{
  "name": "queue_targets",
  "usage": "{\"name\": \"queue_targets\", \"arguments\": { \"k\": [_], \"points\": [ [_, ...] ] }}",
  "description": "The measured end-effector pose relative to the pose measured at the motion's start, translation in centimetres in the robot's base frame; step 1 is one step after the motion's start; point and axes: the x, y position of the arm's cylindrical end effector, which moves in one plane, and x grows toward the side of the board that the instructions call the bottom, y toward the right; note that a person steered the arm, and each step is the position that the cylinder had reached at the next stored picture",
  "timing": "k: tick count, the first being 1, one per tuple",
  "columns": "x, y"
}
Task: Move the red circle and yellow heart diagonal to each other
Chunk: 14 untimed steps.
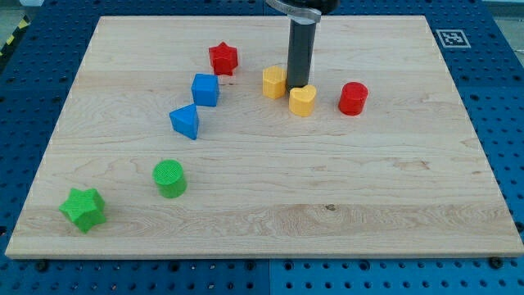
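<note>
Your rod carried no claw; my tip [298,86] sat just behind the yellow heart [302,100], about touching it, with a yellow block [274,82] just to the view's left. The red circle [353,98] stood near the heart's right, level with it. Farther left you had a red star [223,58] and a blue cube [205,89].

Markings: one fiducial tag, no readable words or numbers.

A small white square label printed with a black-and-white block pattern [449,38] sits flat on the blue bench just off the pale wooden board, at its corner toward the view's top right. Pattern is a machine-readable marker of dark squares inside a dark border; it carries no letters or digits that can be made out. Coloured blocks and the dark rod show no print, brand or sign. Blue perforated bench around the board is likewise unlettered.
</note>
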Motion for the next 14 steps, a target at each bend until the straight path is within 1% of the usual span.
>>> {"name": "queue_targets", "arguments": {
  "k": [1, 3, 4, 6, 8, 9, 10, 11, 14],
  "points": [
    [-2.3, 1.8],
    [-2.2, 8.0],
    [-1.8, 9.9],
    [1.6, 8.6],
    [3.2, 8.6],
    [5.0, 8.6],
    [5.5, 8.6],
    [4.6, 8.3],
    [4.3, 4.1]
  ]
}}
